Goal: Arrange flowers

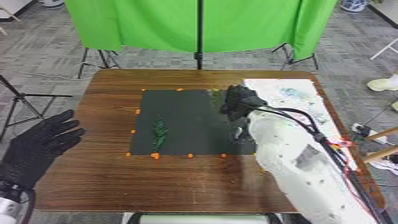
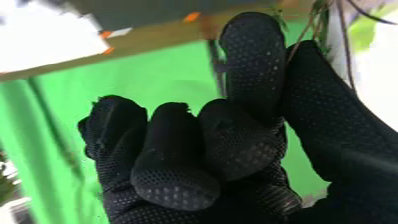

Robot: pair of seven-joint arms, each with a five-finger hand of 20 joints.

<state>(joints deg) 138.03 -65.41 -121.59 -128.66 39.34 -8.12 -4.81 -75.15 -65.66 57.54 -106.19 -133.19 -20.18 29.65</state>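
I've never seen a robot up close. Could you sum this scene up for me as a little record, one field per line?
Table: brown wood
Mat: dark, orange marks around it
Green sprig: lying on the mat's left part
Right hand: over the mat's right side, thin stems pinched between thumb and finger
Left hand: beside the table's left edge, open
Backdrop: green cloth
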